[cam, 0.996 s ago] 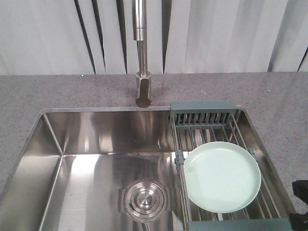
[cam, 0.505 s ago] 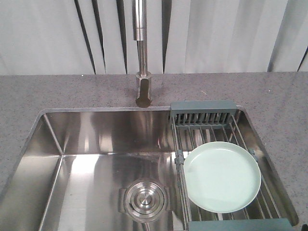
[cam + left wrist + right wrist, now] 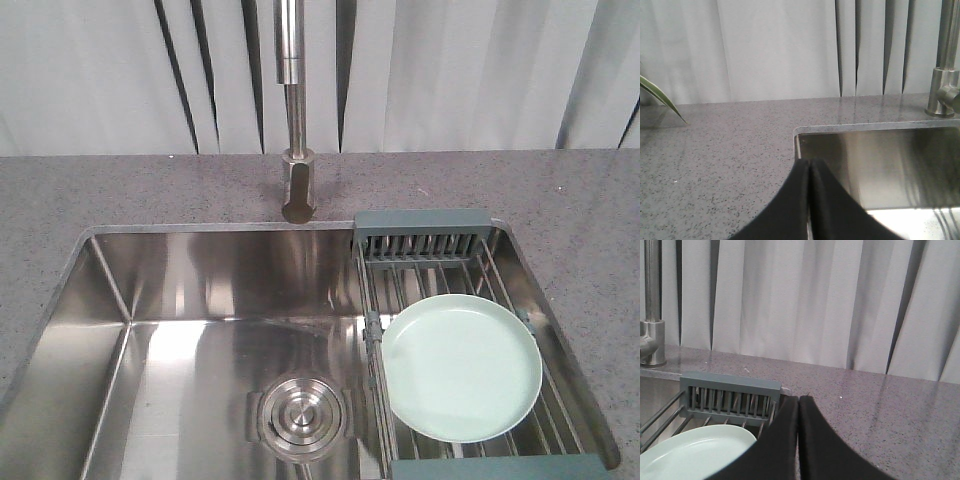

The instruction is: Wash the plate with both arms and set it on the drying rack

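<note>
The left gripper [image 3: 810,172] has its fingers pressed together, empty, over the counter [image 3: 715,150] beside the sink [image 3: 880,165]. The right gripper [image 3: 798,410] is likewise closed and empty. The plate [image 3: 462,367] lies flat on the drying rack [image 3: 425,250], so it can drain into the sink.

Pale pleated curtains [image 3: 460,75] behind a speckled grey stone countertop [image 3: 150,190], evenly lit.

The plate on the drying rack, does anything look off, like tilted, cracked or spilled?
Nothing stands out. The plate lies flat, face up, on the drying rack at the sink's right side, whole and clean-looking. Both grippers are shut and hold nothing.
</note>
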Motion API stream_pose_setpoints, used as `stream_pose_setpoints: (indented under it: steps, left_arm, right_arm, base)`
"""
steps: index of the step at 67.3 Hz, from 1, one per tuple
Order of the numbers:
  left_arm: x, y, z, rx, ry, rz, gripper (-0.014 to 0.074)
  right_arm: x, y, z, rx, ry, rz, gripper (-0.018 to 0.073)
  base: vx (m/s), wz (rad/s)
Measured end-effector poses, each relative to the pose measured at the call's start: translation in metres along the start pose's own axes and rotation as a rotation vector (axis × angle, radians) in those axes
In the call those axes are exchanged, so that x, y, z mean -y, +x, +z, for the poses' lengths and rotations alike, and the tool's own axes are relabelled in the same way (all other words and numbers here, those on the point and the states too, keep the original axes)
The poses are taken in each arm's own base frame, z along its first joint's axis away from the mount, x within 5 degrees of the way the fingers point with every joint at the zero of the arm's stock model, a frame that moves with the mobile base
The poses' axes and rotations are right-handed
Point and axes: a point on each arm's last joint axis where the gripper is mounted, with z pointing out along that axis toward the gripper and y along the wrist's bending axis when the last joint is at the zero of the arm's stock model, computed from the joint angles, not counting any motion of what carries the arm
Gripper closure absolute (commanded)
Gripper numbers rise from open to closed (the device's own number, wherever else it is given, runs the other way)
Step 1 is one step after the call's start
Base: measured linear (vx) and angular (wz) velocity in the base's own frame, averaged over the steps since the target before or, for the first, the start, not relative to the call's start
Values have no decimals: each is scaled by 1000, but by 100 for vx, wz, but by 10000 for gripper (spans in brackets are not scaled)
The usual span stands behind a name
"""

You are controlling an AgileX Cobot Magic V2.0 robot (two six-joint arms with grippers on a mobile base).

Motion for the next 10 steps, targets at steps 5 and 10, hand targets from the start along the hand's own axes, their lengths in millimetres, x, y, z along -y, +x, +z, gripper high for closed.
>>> stream_pose_setpoints:
  steps: [5,10]
  left_arm:
    - [0,0,0,0,0,0,603]
    - [0,0,0,0,0,0,603]
  right_arm:
    - [0,0,0,-1,0,-1,568]
    - [0,0,0,-1,0,-1,568]
  base:
    - [0,0]
    - [0,0]
